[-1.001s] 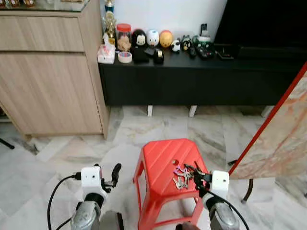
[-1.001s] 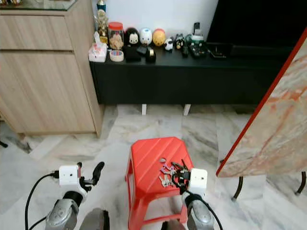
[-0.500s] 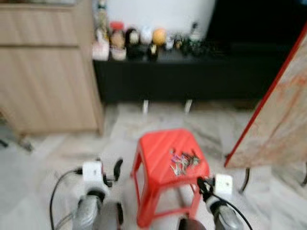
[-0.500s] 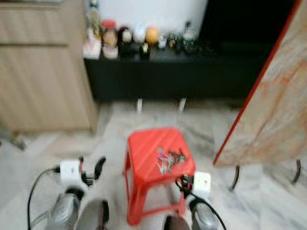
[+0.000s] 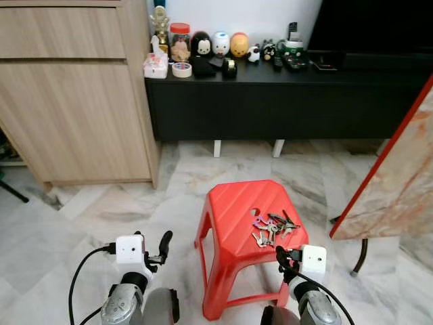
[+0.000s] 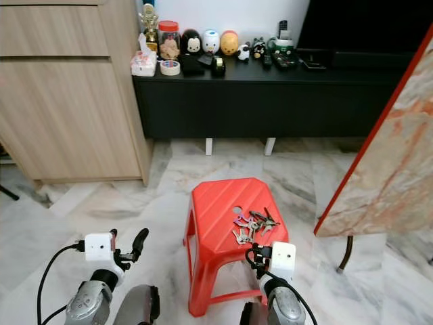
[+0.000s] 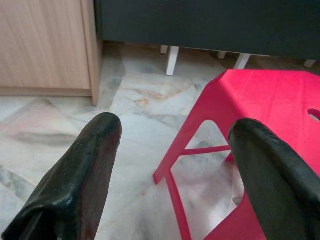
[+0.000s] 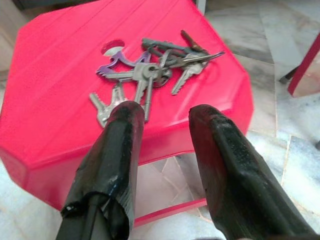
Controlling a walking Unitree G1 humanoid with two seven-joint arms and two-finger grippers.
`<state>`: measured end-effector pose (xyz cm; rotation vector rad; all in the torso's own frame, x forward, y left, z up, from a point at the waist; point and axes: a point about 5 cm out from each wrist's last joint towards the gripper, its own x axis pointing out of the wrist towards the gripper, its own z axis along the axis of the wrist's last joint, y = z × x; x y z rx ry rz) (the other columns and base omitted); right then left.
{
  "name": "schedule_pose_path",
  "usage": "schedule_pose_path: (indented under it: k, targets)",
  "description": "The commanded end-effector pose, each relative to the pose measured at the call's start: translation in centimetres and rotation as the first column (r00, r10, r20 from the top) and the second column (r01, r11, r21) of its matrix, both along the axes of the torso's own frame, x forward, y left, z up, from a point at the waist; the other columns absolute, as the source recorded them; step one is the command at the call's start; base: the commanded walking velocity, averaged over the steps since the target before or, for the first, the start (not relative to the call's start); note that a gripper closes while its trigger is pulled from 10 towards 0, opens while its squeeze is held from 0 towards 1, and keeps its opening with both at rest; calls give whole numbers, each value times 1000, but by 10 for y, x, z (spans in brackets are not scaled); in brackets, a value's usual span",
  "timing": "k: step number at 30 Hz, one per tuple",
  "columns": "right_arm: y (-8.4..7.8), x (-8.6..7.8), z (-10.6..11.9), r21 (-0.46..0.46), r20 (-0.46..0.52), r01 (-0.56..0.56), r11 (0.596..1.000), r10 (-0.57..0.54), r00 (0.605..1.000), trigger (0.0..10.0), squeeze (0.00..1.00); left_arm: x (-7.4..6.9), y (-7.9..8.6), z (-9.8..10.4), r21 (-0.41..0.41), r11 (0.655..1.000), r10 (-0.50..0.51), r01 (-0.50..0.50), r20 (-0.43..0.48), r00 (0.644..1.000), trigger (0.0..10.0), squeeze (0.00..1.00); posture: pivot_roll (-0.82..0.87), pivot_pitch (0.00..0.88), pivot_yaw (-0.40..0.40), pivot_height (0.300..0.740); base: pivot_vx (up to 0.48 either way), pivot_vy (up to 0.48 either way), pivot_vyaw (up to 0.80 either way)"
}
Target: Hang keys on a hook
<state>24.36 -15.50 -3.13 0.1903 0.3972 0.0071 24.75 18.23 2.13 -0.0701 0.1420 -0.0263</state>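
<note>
From the head cameras I saw the keys lying in a loose bunch on the red stool, toward its right side, at about four o'clock from the stool's centre, just beside the small hole in the seat. My right pincer hung low at the stool's near right corner, short of the bunch and not touching it; the right wrist camera gave what the head could not, namely that its two black fingers stood moderately apart with nothing between them, aimed at the keys across the seat's edge. The left pincer was off the stool's left side, and its wrist view showed the fingers spread wide over the marble floor, with the stool's leg and seat edge past them. The head views took in the black counter at twelve o'clock, lined with small figurines and jars, the wooden cabinet at ten o'clock and the tilted marble-patterned board at three o'clock. Compared with half a second before, the picture had sharpened from motion blur, and against the frame a second back the right pincer sat further from the keys, which lay where they had been.
</note>
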Motion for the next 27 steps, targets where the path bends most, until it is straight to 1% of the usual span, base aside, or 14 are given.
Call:
schedule_pose_path:
  k: [1,14,24,27]
  targets:
    - [-4,-1,-1,5,2,17,1000,-17,1000,10000,0,2,-4,1,1,1000,-18,18,3,1000,10000,0,21,26,-102,606,251,0,0]
    - [-7,-3,-5,4,-36,20,1000,-20,999,10000,0,2,-4,1,2,1000,-19,19,5,1000,10000,0,22,23,-105,606,318,0,0]
    - [-7,-3,-5,7,-34,19,1000,-19,999,10000,0,2,-5,1,3,1000,-21,21,9,1000,10000,0,21,23,-104,606,334,0,0]
    - [-7,-3,-5,9,-32,18,1000,-18,999,10000,0,2,-5,1,19,999,-27,27,9,1000,10000,0,22,23,-105,606,0,0,0]
